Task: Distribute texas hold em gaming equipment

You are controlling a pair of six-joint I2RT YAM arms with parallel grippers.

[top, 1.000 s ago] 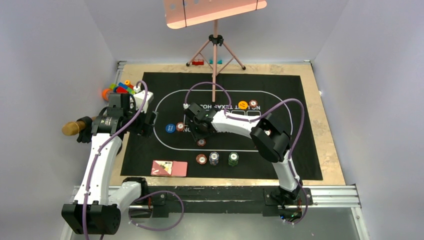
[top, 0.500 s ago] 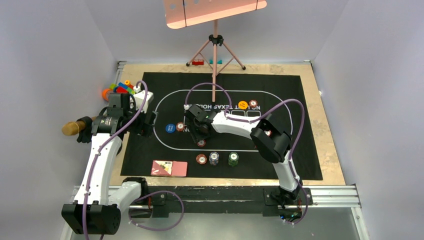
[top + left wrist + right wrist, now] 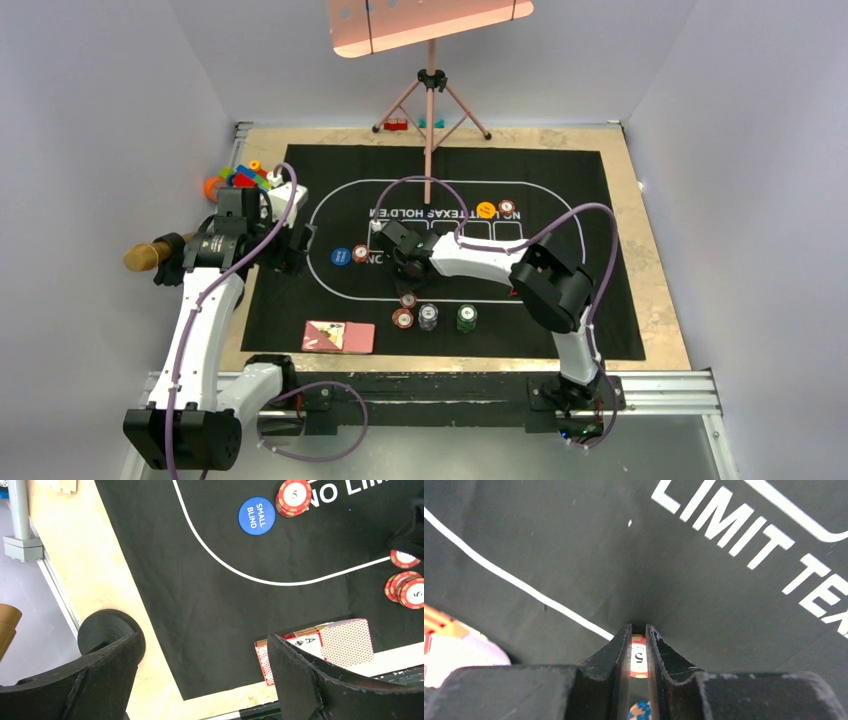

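My right gripper (image 3: 405, 268) hovers low over the black mat (image 3: 560, 320). Its jaws are almost shut, with only a thin slit and nothing between them. Through the slit of the right gripper (image 3: 638, 628) a red chip marked 5 (image 3: 638, 657) lies flat on the mat. That red chip (image 3: 408, 299) lies just beyond the red (image 3: 403, 318), grey (image 3: 428, 316) and green (image 3: 467, 318) chip stacks. My left gripper (image 3: 205, 675) stands wide open and empty over the mat's left edge, near the playing cards (image 3: 345, 642). A blue button (image 3: 256, 516) lies beside a red chip stack (image 3: 294, 497).
An orange button (image 3: 486, 210) and a red chip (image 3: 507, 207) lie at the far side of the mat. Colourful toy blocks (image 3: 240, 177) sit at the table's far left. A tripod (image 3: 431, 110) stands at the back, its pole reaching over the mat.
The single red chip has shifted toward the near edge, close to the red stack. The right gripper followed it and its jaws narrowed. The left arm has not moved.
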